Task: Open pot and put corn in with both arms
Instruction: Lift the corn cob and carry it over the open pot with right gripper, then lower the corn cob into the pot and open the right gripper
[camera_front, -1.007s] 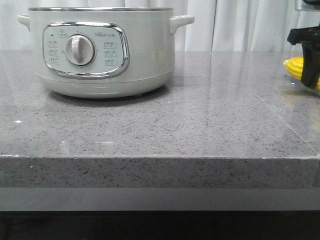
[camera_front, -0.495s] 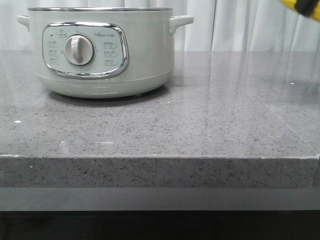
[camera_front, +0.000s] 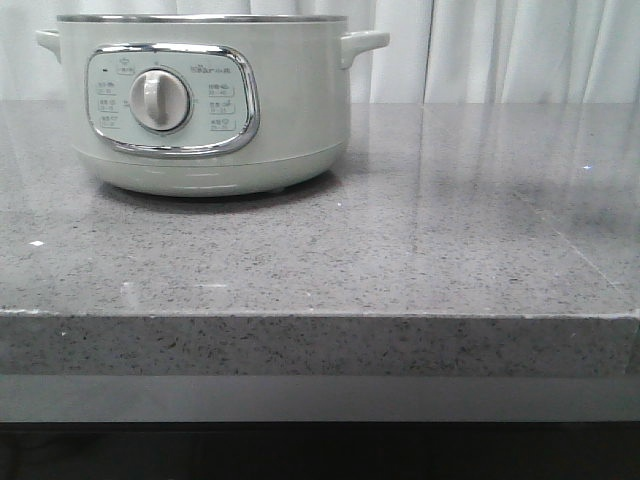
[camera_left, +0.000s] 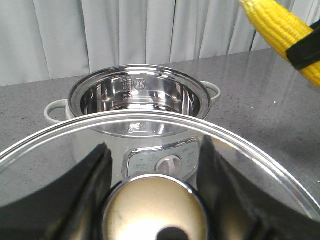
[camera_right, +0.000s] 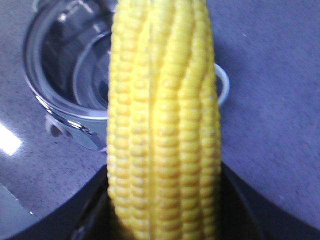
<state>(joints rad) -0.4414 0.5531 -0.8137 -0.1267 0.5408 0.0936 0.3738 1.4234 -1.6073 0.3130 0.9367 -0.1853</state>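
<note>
The pot (camera_front: 200, 100) stands open at the back left of the table, its steel rim bare. In the left wrist view the pot (camera_left: 140, 100) shows its empty steel inside. My left gripper (camera_left: 154, 150) is shut on the knob (camera_left: 155, 210) of the glass lid (camera_left: 150, 117) and holds the lid up in front of the pot. My right gripper (camera_right: 165, 172) is shut on the corn (camera_right: 165, 125) and holds it high, above and to the right of the pot (camera_right: 65, 75). The corn (camera_left: 280, 30) also shows in the left wrist view. Neither gripper shows in the front view.
The grey speckled stone table (camera_front: 400, 250) reaches to a front edge (camera_front: 320, 315). White curtains (camera_front: 500, 50) hang behind it.
The corn and my right gripper rose from the table's right side, up and out of the front view. The pot has not moved.
</note>
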